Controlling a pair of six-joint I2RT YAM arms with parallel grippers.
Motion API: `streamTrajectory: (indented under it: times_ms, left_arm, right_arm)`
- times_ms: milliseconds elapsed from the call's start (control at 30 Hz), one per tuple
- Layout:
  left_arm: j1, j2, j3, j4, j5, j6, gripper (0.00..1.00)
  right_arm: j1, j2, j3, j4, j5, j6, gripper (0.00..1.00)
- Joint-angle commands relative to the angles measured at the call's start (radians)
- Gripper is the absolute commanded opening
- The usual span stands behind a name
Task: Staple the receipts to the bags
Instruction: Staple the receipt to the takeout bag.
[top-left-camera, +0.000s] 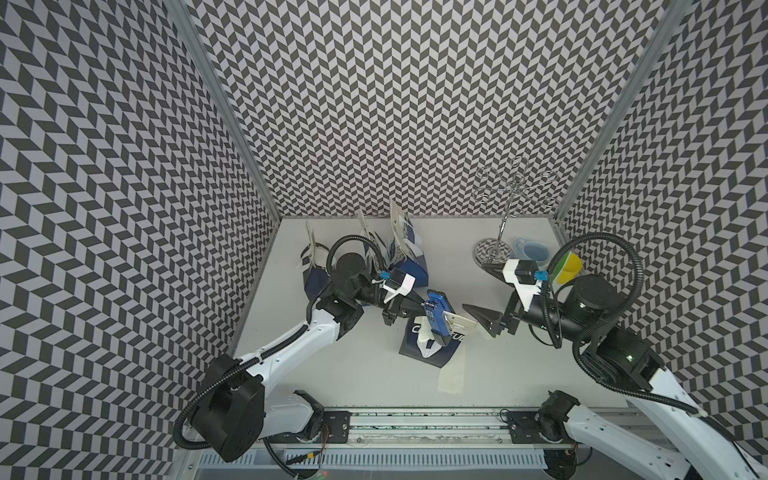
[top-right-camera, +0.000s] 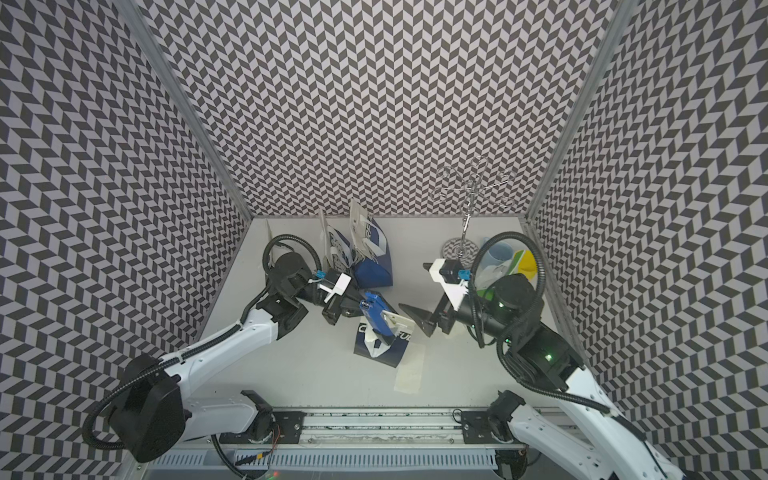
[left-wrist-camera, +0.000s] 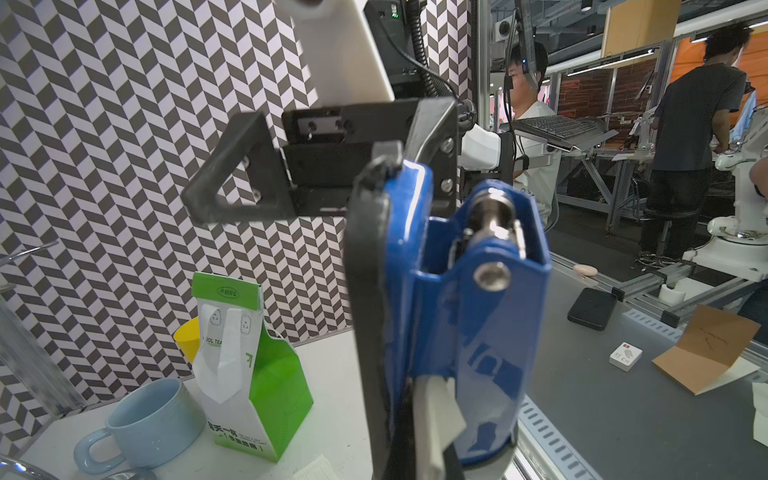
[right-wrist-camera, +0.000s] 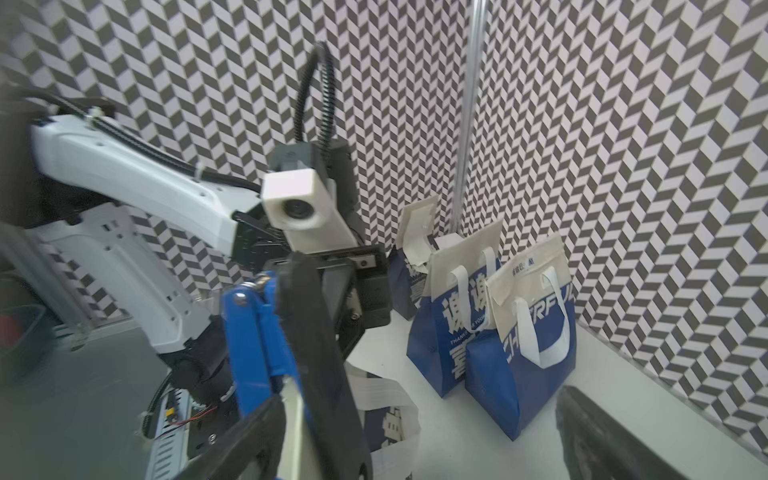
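White desk: dark blue paper carrier bags with white strap handles stand at far-left corner. One more dark blue bag stands upright mid-desk. Long cream paper receipt strip overlaps its near-right corner and trails toward near edge. Blue stapler over mid-desk bag, clamped in left gripper. Right gripper beside it, jaws spread, empty. Judged: receipt light, limp, slides easily; pinch at free end.

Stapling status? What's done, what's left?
Done, apparently: the upright blue bags at the back carry cream slips at their tops. In hand: left gripper is shut on the stapler over the mid-desk blue bag; right gripper is open beside it. Left: that bag, the loose receipt beside it, and the green bag.
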Motion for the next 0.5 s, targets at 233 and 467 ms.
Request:
streamTrajectory:
  times_ms: [233, 467]
  left_arm:
    - [-0.006, 0.021, 0.056, 0.000, -0.011, 0.013, 0.00]
    - [-0.009, 0.045, 0.066, -0.009, -0.018, 0.017, 0.00]
  right_arm:
    - [0.069, 0.092, -0.040, 0.019, -0.086, -0.033, 0.99]
    - [0.187, 0.140, -0.061, 0.009, -0.024, -0.041, 0.99]
